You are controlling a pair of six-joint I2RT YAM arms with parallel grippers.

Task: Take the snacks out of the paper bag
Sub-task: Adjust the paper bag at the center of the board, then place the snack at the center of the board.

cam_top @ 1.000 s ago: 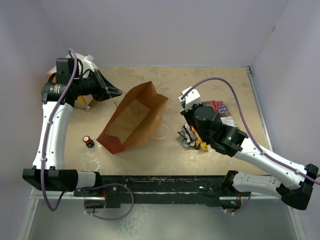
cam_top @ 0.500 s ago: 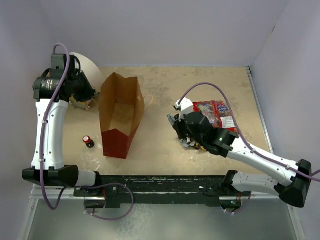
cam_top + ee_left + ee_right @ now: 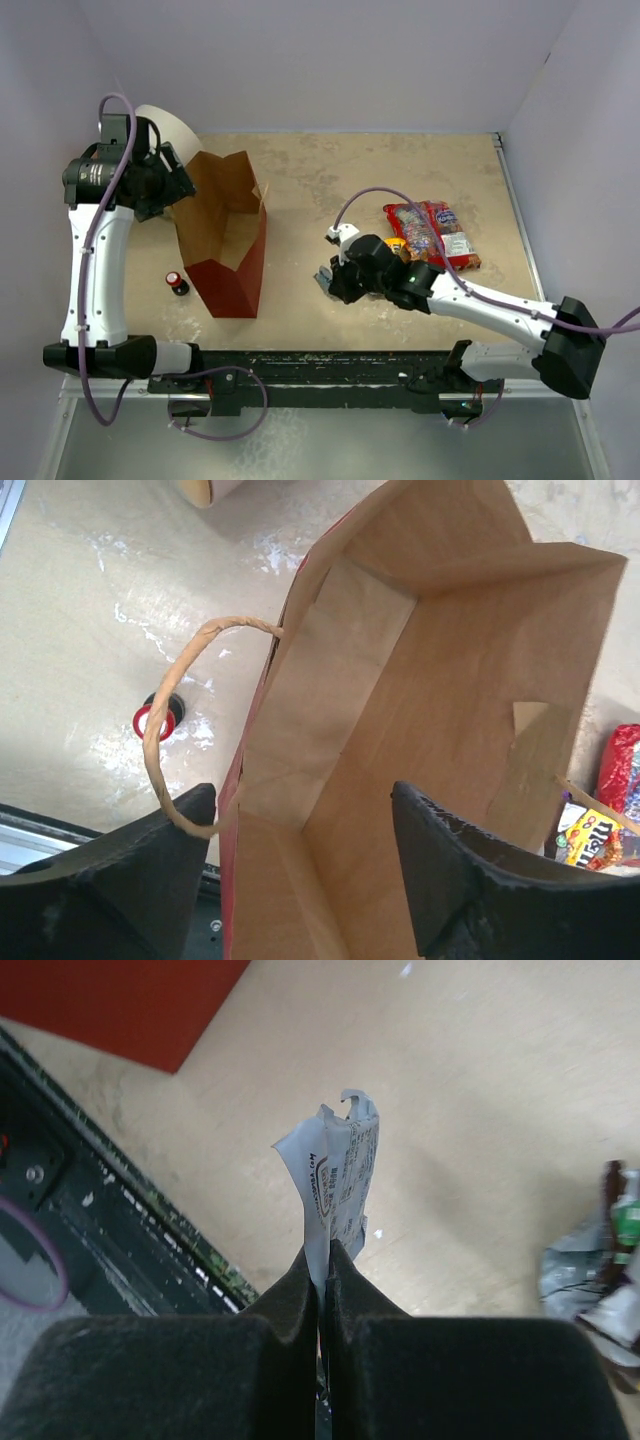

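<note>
Right pincer (image 3: pixel 322 1260) is clamped tight on a small silvery-blue wrapper (image 3: pixel 340 1175), and I'm holding it over the table (image 3: pixel 480 1110), between the paper bag (image 3: pixel 228 285) and the large red-and-clear bag (image 3: pixel 432 232). Left pincer (image 3: pixel 302 792) hangs over the paper bag's mouth, jaws wide apart, gripping nothing. The bag stands upright, one string handle (image 3: pixel 165 710) looping down to my finger. A yellow candy packet (image 3: pixel 590 838) lies beside the large red-and-clear bag.
</note>
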